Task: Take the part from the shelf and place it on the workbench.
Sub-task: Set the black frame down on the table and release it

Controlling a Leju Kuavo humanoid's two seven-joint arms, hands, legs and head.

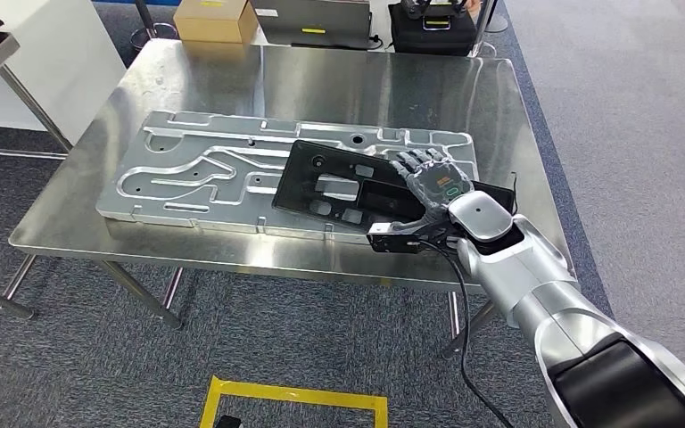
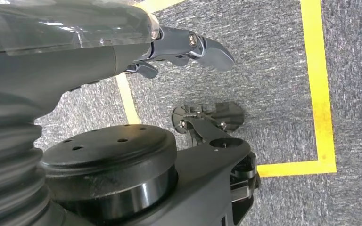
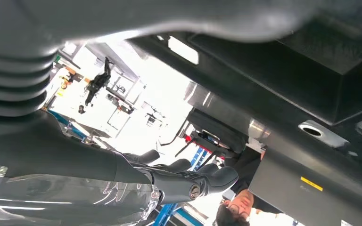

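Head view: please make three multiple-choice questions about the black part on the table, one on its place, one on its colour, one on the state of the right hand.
1. Where does the black part lie?
A. On the grey machined plate
B. On the carpet floor
C. On the cardboard box

2. What colour is the tape on the floor in front of the steel table?
A. Red
B. Yellow
C. White

3. What is the right hand doing?
A. Hanging beside the table
B. Holding a cardboard box
C. Gripping the black part at its near right end

Answers:
1 A: the part lies tilted across the plate's right half, its right end reaching past the plate.
2 B: a yellow outline shows on the carpet.
3 C: the fingers lie over the part's top, and the right wrist view shows the part's top face close below the hand.
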